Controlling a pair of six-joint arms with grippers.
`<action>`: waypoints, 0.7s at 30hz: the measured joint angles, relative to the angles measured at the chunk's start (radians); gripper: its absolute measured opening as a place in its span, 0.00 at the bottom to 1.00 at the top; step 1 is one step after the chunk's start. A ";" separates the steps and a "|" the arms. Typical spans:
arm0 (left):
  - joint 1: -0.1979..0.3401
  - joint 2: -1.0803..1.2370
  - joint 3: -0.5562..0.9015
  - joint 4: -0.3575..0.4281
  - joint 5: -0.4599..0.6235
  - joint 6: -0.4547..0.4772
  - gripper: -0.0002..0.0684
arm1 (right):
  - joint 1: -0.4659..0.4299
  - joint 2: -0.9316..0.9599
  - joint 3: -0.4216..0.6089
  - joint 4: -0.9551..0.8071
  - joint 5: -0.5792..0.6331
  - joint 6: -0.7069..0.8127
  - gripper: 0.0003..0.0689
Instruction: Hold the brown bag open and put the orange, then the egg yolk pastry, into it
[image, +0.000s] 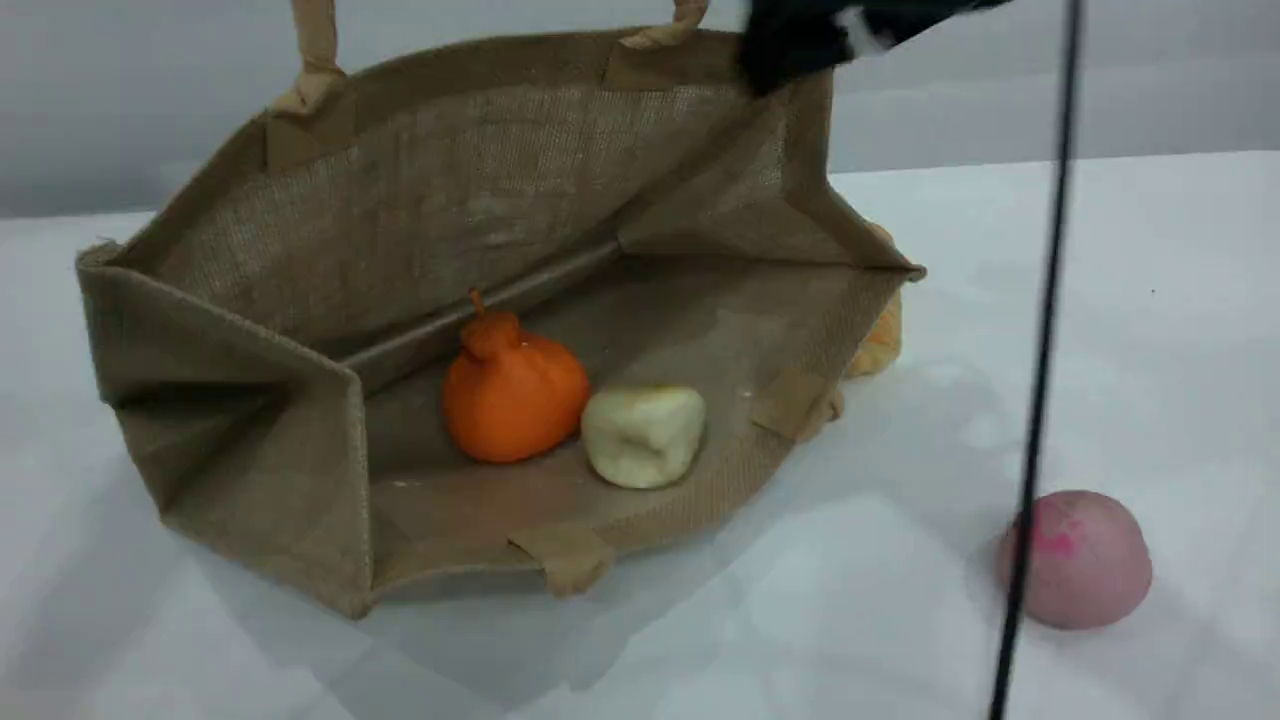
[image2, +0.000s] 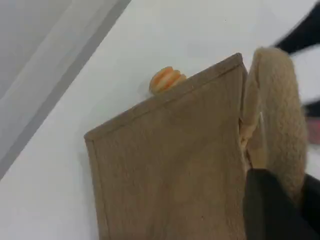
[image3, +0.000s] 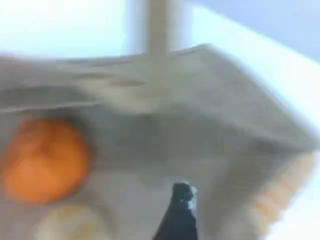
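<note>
Left gripper pinches padded handle of woven brown bag.

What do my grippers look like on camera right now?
Both look black: the left gripper shows one dark, blunt fingertip; the right gripper a narrow, tapering one with a paler tip. A thin black cable hangs across the scene view.

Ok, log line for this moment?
orange: in bag | pastry: in bag beside orange | left gripper: shut on handle | right gripper: by bag, blurred
</note>
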 joint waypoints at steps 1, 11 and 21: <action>0.000 0.000 0.000 0.000 0.000 0.000 0.15 | -0.022 -0.012 0.000 -0.010 0.000 0.001 0.85; 0.000 0.000 0.000 0.000 0.000 0.006 0.15 | -0.247 -0.046 0.000 -0.017 0.053 0.004 0.85; 0.000 0.000 0.000 -0.002 -0.003 0.008 0.40 | -0.281 -0.047 0.000 -0.017 0.064 0.004 0.85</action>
